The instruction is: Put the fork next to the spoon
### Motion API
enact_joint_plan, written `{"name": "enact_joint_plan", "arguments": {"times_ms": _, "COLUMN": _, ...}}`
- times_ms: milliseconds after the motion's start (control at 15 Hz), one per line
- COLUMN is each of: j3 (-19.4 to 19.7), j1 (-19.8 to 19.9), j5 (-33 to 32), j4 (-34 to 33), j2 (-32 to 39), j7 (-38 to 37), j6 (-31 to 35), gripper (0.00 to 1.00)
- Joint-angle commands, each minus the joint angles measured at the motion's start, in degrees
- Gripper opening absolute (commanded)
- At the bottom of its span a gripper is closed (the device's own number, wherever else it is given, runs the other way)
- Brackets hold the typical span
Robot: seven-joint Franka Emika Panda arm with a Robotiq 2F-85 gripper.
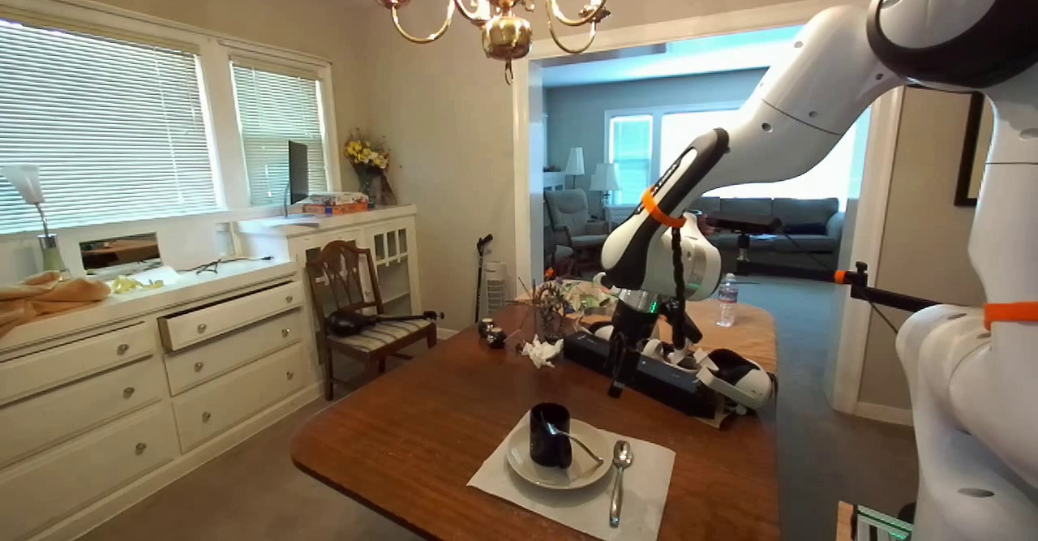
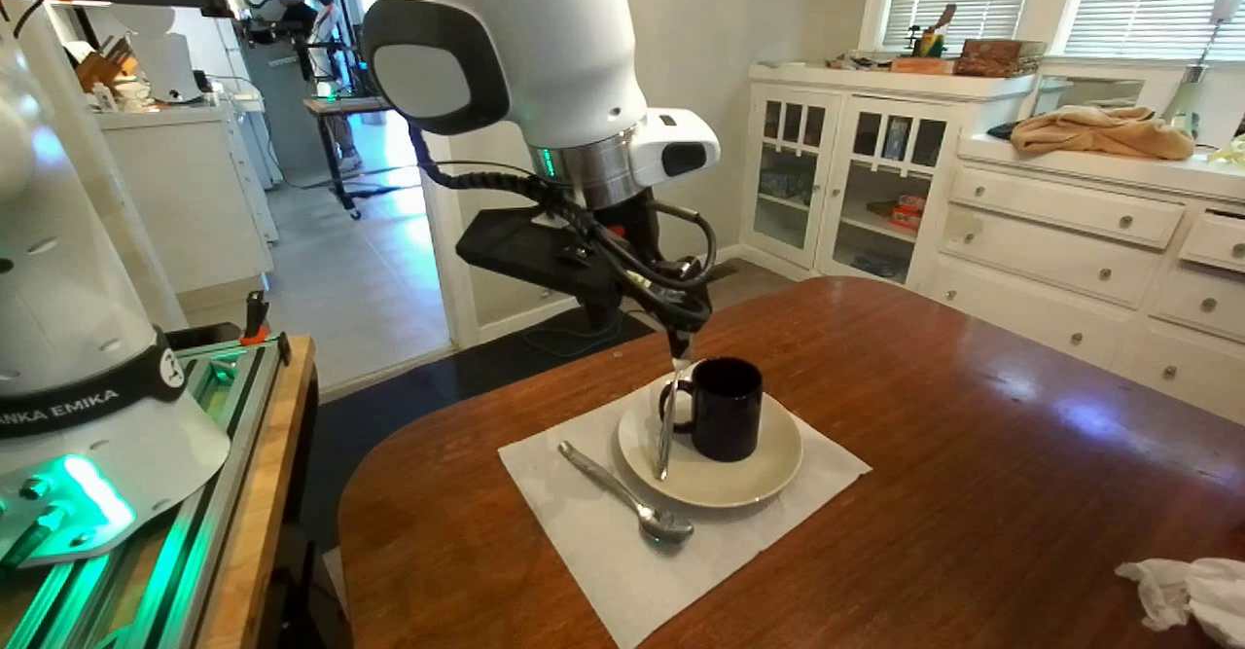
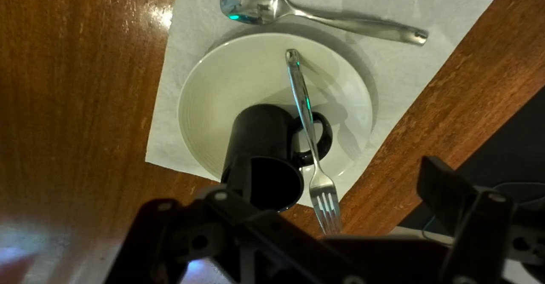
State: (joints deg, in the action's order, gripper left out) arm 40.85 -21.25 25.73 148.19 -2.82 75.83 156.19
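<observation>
The silvery fork (image 3: 304,107) slants beside the black mug (image 3: 264,135); its handle end is low on the white plate (image 3: 204,101) and its prongs point up, by the mug's handle. It also shows in both exterior views (image 1: 578,442) (image 2: 668,425). The spoon (image 3: 357,24) lies flat on the white napkin (image 2: 622,591) beside the plate, and shows in both exterior views (image 1: 622,453) (image 2: 608,484). My gripper (image 3: 336,173) is open and empty, above the mug and fork, with the prongs between its fingers in the wrist view. In an exterior view its tips (image 2: 681,345) appear just above the prongs.
The upright mug (image 2: 731,415) stands on the plate close to the fork. A crumpled tissue (image 1: 542,351), a long black box (image 1: 673,387), a white headset (image 1: 734,375) and a bottle (image 1: 727,302) are farther along the wooden table (image 1: 381,435).
</observation>
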Motion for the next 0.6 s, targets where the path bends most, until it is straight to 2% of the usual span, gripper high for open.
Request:
{"name": "enact_joint_plan", "arguments": {"times_ms": 0, "j3": 0.1, "j1": -0.3, "j5": 1.4, "j4": -0.4, "j2": 0.1, "j7": 2.4, "j6": -0.4, "gripper": 1.00}}
{"name": "enact_joint_plan", "arguments": {"times_ms": 533, "j3": 1.6, "j1": 0.1, "j5": 18.2, "j4": -2.6, "j2": 7.0, "j7": 26.5, "j6": -7.5, "gripper": 1.00}}
